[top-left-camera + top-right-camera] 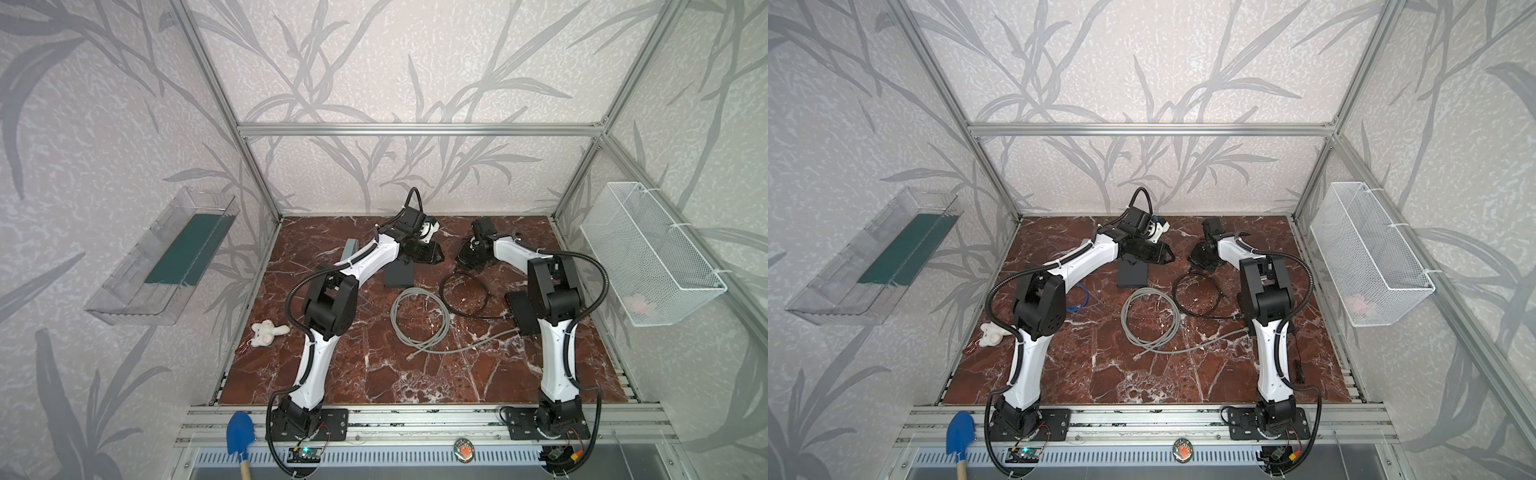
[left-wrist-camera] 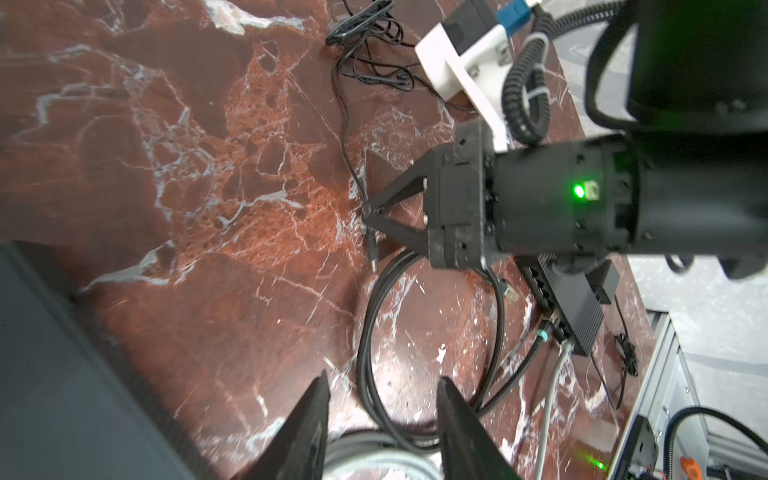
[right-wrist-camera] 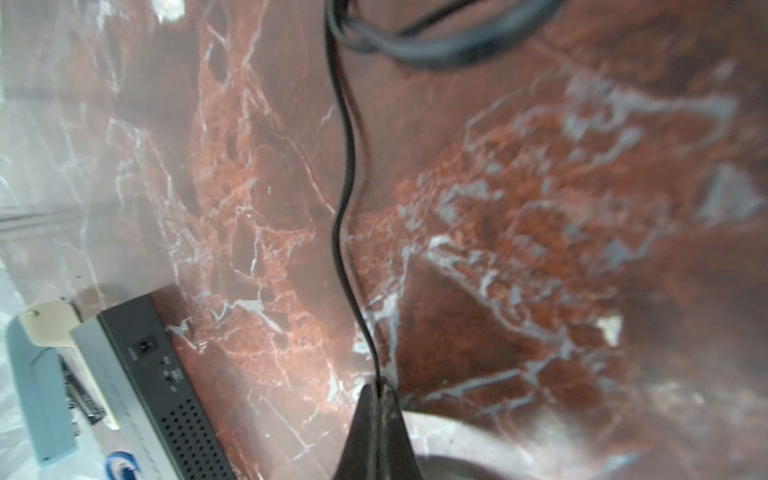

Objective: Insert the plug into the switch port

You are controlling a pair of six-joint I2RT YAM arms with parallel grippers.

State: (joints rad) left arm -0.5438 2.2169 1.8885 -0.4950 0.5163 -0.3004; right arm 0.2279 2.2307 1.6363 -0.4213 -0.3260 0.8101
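Observation:
My right gripper is shut on a thin black cable, pinched right at the fingertips. The cable's small barrel plug hangs just below the grip, above the marble floor. The switch is a dark grey box lying under my left arm. In the right wrist view its black vented side faces the camera, with a small round port in it. My left gripper is open and holds nothing, hovering beside the switch. In both top views the two grippers nearly face each other.
A grey cable coil and a black cable coil lie mid-table. A second black switch with cables plugged in sits by the right arm. A white plush toy lies on the left, and a blue cable is near the left arm.

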